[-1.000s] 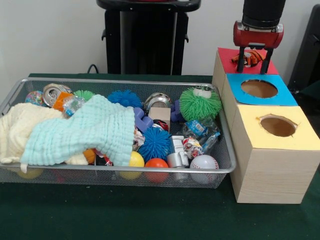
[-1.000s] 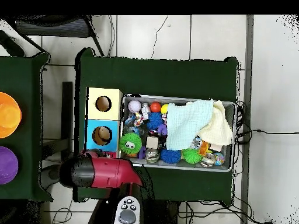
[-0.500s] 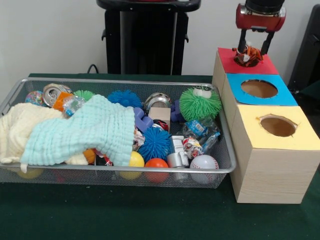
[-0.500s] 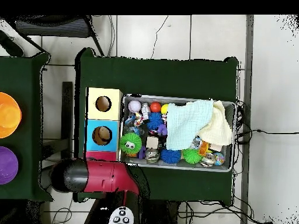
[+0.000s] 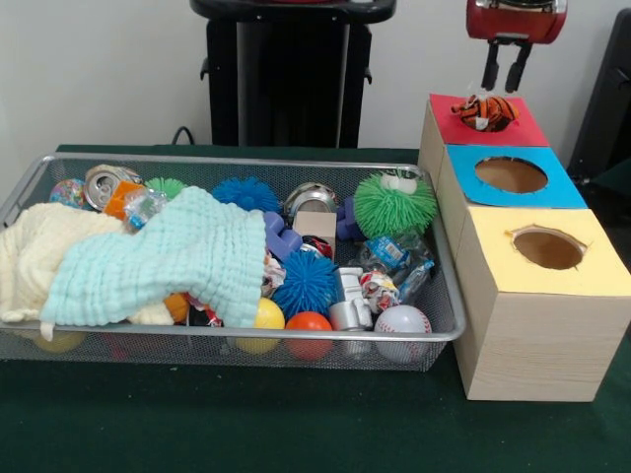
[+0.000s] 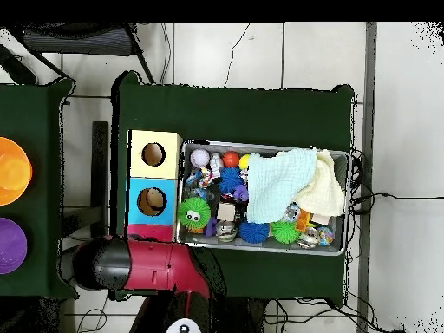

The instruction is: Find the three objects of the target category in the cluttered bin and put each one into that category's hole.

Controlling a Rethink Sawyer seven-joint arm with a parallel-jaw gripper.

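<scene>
The orange, black-striped and white soft toy (image 5: 485,111) lies on the red top (image 5: 444,106) of the wooden box and covers the place of the hole, so only the hole's dark edge shows. My gripper (image 5: 501,89) hangs just above the toy, clear of it, empty, with a narrow gap between its fingers. The wire mesh bin (image 5: 246,336) stands to the left of the box, full of clutter. The brown and pale yellow toys are hidden. In the overhead view my red arm (image 6: 143,264) covers the gripper and part of the red top (image 6: 149,232); the bin (image 6: 264,146) lies beside the box.
The blue-topped hole (image 5: 511,174) and the yellow-topped hole (image 5: 548,248) lie nearer the camera on the same box. In the bin a mint cloth (image 5: 163,261) and a cream cloth (image 5: 30,251) cover the left half; spiky balls (image 5: 394,205), a baseball (image 5: 402,320) and a can (image 5: 104,183) lie around.
My gripper has let go of the striped toy on the red top and has risen straight up. The toy stays on the red top. The bin's contents have not moved.
</scene>
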